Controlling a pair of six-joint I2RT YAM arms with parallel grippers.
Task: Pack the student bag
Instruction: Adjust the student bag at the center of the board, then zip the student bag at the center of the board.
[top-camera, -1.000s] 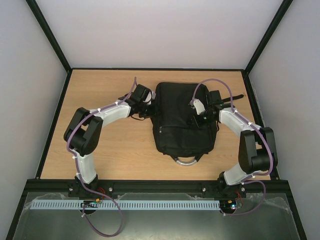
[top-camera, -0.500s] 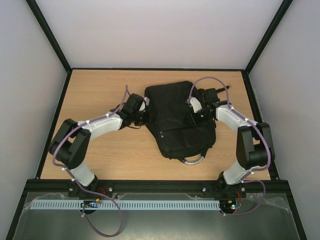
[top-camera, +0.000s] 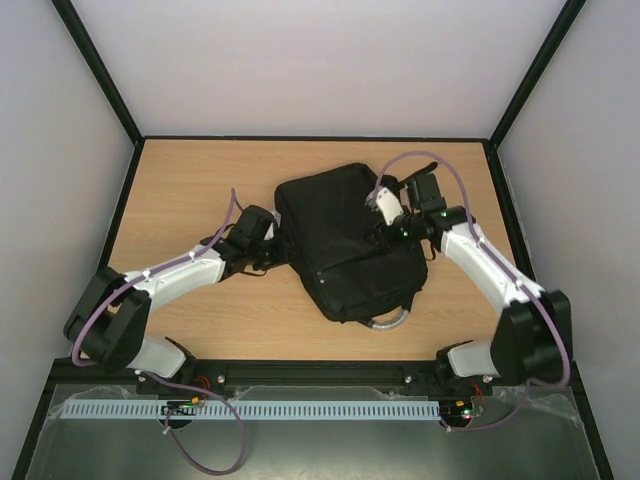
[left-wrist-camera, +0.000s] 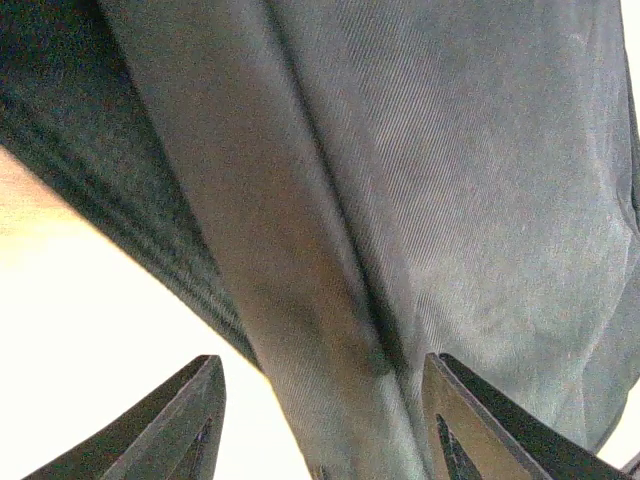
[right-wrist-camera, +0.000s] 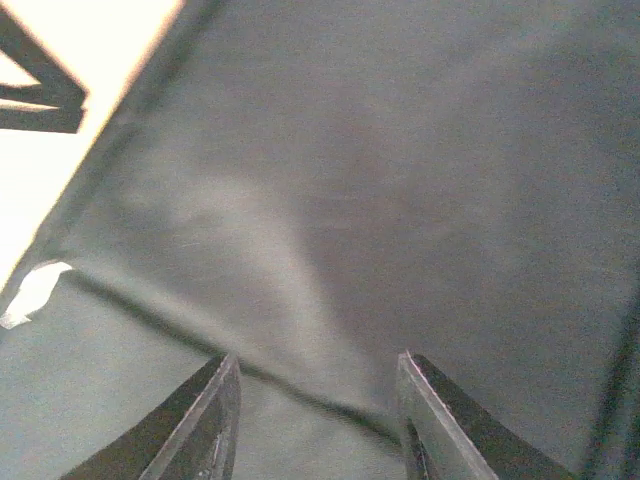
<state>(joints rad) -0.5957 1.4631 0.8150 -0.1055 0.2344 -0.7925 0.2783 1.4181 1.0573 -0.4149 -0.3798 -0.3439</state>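
I saw the black bag (top-camera: 345, 240) lying askew in the middle of the bench (top-camera: 190, 185), its grey handle (top-camera: 389, 320) toward the lower right of the overhead view. My left claw (top-camera: 268, 243) sat at the bag's left edge, spread open, with a raised fold of fabric between its fingers (left-wrist-camera: 185, 425) and not touching them. My right claw (top-camera: 385, 232) hung over the bag's upper right part, also spread, above creased fabric.
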